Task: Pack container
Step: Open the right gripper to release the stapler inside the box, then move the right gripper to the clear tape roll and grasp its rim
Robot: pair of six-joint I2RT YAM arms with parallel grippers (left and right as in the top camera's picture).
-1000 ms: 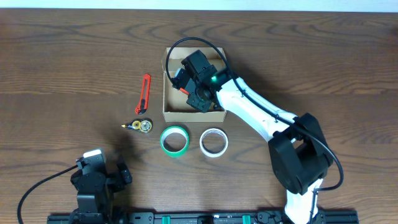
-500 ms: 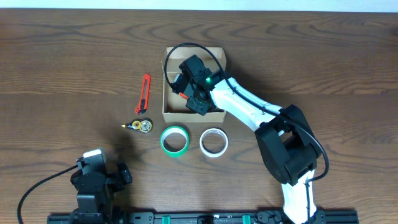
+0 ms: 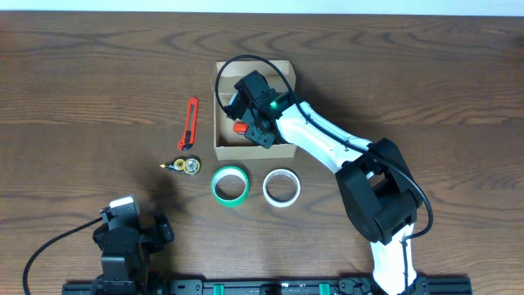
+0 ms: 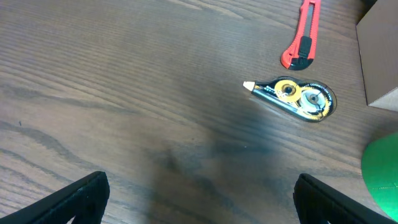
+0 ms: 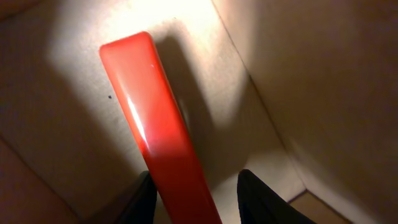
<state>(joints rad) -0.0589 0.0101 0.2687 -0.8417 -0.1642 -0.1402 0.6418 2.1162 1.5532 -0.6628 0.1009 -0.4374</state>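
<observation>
The container [image 3: 246, 152] is an open tan cardboard box at the table's middle; its corner shows in the left wrist view [image 4: 379, 56]. My right gripper [image 3: 250, 129] is down inside it. In the right wrist view the jaws [image 5: 198, 182] straddle a glossy red object [image 5: 152, 118] that lies on the box floor. The left finger is against it and a gap shows at the right finger. The red object also peeks out in the overhead view [image 3: 240, 128]. My left gripper [image 4: 199, 199] is open and empty, low over bare table at the front left [image 3: 161, 229].
A red utility knife [image 3: 190, 124] [image 4: 303, 37] and a yellow-black correction tape [image 3: 184, 165] [image 4: 297, 98] lie left of the box. A green tape roll [image 3: 230, 185] [image 4: 382, 171] and a white tape roll [image 3: 282, 187] lie in front of it.
My right wrist has shifted a little left within the box and the arm's elbow has swung. The red object now shows more beside the gripper. The left arm has not moved.
</observation>
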